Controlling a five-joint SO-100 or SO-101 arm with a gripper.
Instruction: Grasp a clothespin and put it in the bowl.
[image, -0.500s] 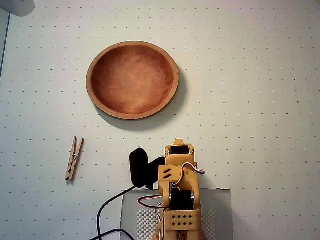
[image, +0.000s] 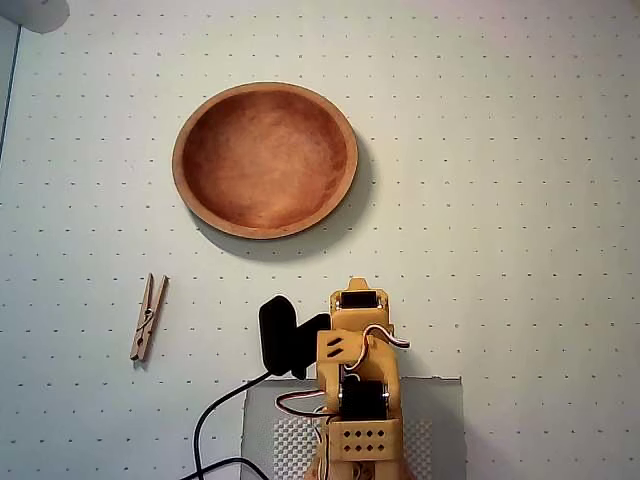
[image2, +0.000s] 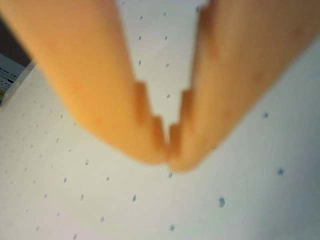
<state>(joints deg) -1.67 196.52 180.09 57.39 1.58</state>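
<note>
In the overhead view the wooden bowl (image: 265, 159) sits at the upper middle of the dotted white mat, reddish-brown inside and empty. The light-wood clothespin (image: 148, 317) lies flat on the mat to the lower left of the bowl, apart from the arm. The yellow arm is folded near the bottom centre, and the gripper (image: 358, 292) points towards the bowl, well to the right of the clothespin. In the wrist view the gripper (image2: 168, 152) fills the frame with its two orange fingertips touching and nothing between them. Neither the bowl nor the clothespin shows in the wrist view.
A black camera module (image: 280, 335) and a black cable (image: 215, 420) sit left of the arm. The arm stands on a grey base pad (image: 440, 420) at the bottom edge. The mat's left edge (image: 8, 100) runs down the far left.
</note>
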